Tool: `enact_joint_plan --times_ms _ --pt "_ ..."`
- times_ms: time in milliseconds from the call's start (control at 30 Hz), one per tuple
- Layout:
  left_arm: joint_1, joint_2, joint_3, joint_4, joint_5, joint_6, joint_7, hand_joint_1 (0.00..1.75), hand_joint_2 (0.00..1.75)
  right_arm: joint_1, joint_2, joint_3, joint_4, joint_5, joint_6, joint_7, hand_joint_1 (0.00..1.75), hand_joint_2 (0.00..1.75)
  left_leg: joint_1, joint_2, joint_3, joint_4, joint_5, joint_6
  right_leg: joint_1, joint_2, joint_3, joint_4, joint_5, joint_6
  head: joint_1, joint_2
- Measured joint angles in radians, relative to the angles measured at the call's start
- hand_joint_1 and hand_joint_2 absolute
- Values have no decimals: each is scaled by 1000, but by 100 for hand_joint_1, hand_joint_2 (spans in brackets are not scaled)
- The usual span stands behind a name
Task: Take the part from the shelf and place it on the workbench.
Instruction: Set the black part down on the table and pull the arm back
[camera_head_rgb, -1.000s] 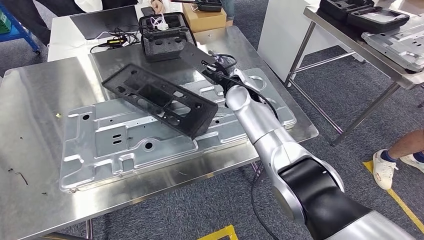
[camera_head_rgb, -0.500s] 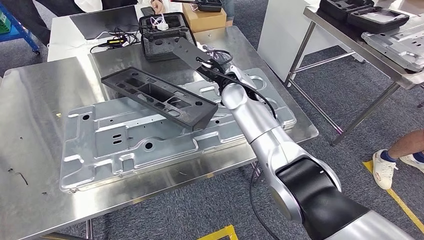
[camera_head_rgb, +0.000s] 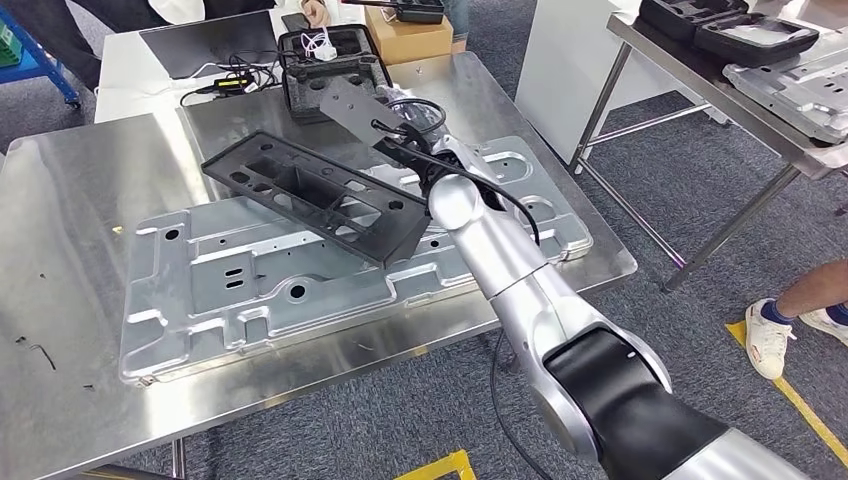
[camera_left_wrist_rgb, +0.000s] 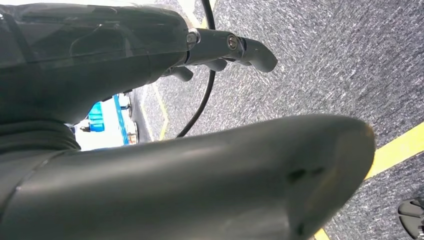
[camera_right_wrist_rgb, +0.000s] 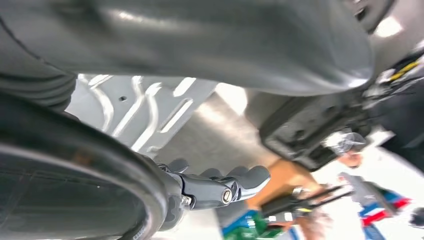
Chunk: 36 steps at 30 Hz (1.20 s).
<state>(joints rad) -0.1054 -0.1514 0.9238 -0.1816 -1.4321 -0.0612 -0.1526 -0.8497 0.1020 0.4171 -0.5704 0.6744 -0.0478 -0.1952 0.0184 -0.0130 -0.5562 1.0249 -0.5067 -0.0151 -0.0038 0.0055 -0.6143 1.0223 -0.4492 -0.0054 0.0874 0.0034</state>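
The long black part with its cut-outs lies slantwise on the stamped metal plate on the steel workbench. Its near right end rests on the plate. My right hand hovers beyond the part's far side, above the table's back, apart from the part. In the right wrist view its thumb and fingers stand apart, with bare plate and table between them. My left hand hangs over grey carpet with nothing in it, its fingers spread away from the thumb.
A black foam case, cables and a cardboard box sit at the table's back, just past my right hand. A second table with black cases and plates stands to the right. A person's shoe is on the floor.
The black part has tipped down from a steeper tilt to lie flatter on the plate. My right hand has drawn away from it, back and to the left toward the foam case.
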Motion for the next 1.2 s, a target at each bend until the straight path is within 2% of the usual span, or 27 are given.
enact_joint_plan --times_ms 200,400,633,900,1200 --pt "5 0 6 0 13 9 0 0 0 76 22 81 -204 -107 86 -10 0 0 0 0 0 0 0 0 0 0 -1 0 0 0 0 0" --pt "12 0 18 0 26 25 0 0 0 158 25 199 -428 -334 180 -32 0 0 0 0 0 0 0 0 0 0 -1 0 0 0 0 0" --pt "17 0 38 0 38 32 0 0 0 238 10 367 -681 -521 216 -48 0 0 0 1 0 0 0 0 0 0 -1 0 0 0 0 0" --pt "18 0 47 0 45 46 0 0 0 300 -28 514 -861 -568 204 -73 0 0 0 1 0 0 0 0 0 0 0 0 0 0 0 0" --pt "20 0 64 0 51 62 0 0 0 370 -56 589 -910 -589 162 -105 0 0 0 1 0 0 0 0 0 0 0 0 0 0 0 0"
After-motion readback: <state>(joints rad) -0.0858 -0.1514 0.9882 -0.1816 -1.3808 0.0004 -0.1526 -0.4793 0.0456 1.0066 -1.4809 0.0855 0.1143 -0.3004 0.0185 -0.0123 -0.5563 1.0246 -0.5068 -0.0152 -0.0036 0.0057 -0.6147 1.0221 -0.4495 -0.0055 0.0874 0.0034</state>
